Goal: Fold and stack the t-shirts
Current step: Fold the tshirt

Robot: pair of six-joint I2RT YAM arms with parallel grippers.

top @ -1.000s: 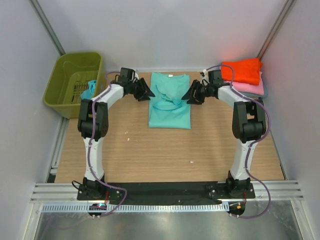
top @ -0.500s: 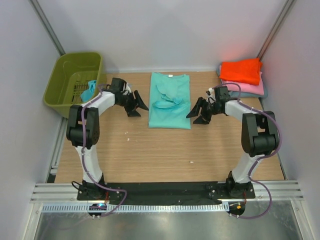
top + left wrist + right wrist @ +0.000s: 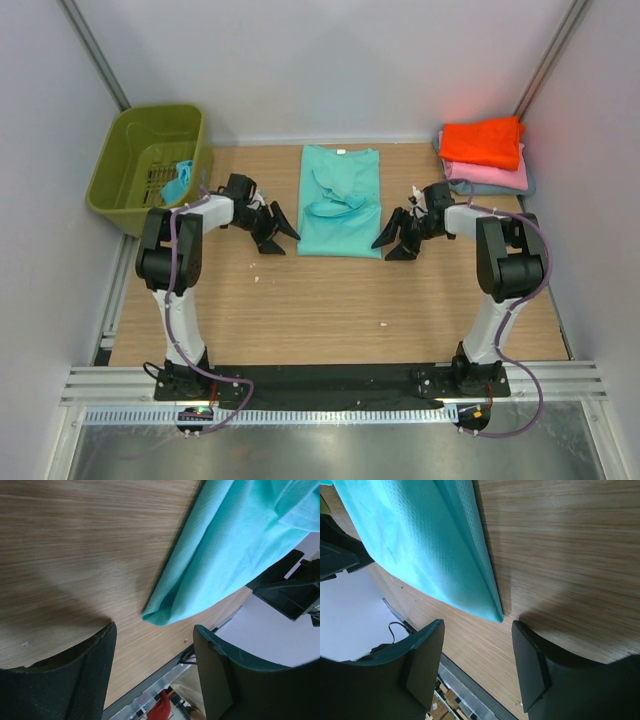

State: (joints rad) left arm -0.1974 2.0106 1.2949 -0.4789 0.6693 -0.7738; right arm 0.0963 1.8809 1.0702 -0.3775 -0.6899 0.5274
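Top view: the teal t-shirt [image 3: 340, 200] lies lengthwise at the centre of the table [image 3: 320, 300], sleeves folded inward. The left gripper [image 3: 280, 232] and right gripper [image 3: 392, 243] sit low beside its near corners. An orange t-shirt [image 3: 482, 143] tops the far-right stack.
Left wrist view: jaws released, empty; hem corner just ahead.
Right wrist view: jaws released, empty; hem corner just ahead.

Bright, even overhead light; the orange t-shirt [image 3: 482, 142] glares, oversaturated. Wrist views show the table [image 3: 75, 540] grain sharply, with soft shadows beneath the dark, slightly blurred jaws.
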